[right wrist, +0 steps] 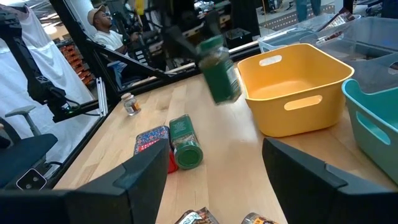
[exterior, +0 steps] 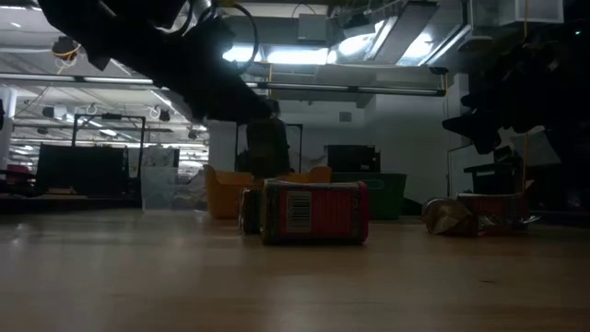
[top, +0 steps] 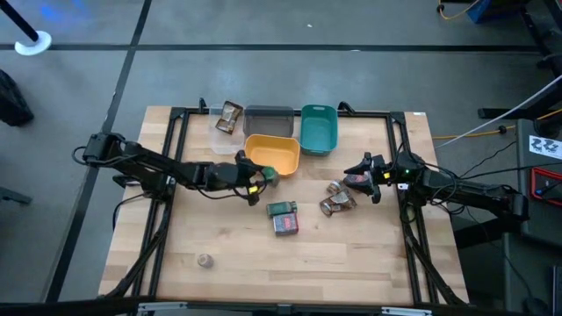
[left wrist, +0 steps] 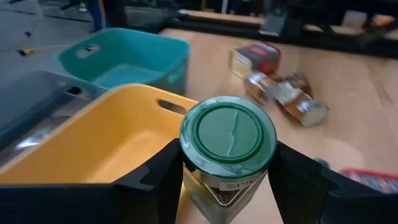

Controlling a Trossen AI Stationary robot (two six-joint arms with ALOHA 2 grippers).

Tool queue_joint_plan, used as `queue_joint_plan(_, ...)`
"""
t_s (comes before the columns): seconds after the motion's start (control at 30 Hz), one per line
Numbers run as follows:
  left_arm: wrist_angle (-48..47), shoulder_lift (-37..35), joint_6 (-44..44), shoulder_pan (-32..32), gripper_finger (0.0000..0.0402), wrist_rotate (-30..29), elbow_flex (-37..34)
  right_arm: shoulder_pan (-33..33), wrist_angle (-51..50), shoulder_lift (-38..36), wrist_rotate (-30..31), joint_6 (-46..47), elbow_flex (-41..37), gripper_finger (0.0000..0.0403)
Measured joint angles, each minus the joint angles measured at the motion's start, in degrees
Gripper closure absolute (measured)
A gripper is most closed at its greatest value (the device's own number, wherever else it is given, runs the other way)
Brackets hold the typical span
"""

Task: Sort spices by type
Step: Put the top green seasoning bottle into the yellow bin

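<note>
Dim backlit low view, ceiling lights glaring, wrist foregrounds blurred

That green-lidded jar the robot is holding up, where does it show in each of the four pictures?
High view: the green-capped jar sits in the left hand, beside the yellow tray.
Low view: a dark shape under the arm, above the yellow tray.
Left wrist view: centre, cap up, between the fingers.
Right wrist view: tilted in mid-air, next to the yellow tray.
Shared landmark: the yellow tray.
</note>
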Motion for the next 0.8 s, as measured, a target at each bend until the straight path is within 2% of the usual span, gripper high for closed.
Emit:
queue_joint_plan(0.37,-1.10,-2.94,0.43,9.87,0.0210,-0.09,0.00,0.00,0.00,0.00,0.01,-0.04,0.00,0.0146)
queue_joint_plan(0.57,-6.91,-2.94,0.03,15.72,0.0209,-0.08,0.02,0.00,0.00,0.00,0.01,-0.17,0.00,0.0146)
queue_joint_plan(0.8,-12.49,-2.19,-2.64,19.05,0.0208,0.80,0.02,0.00,-0.02,0.00,0.01,-0.20,-0.02,0.0146)
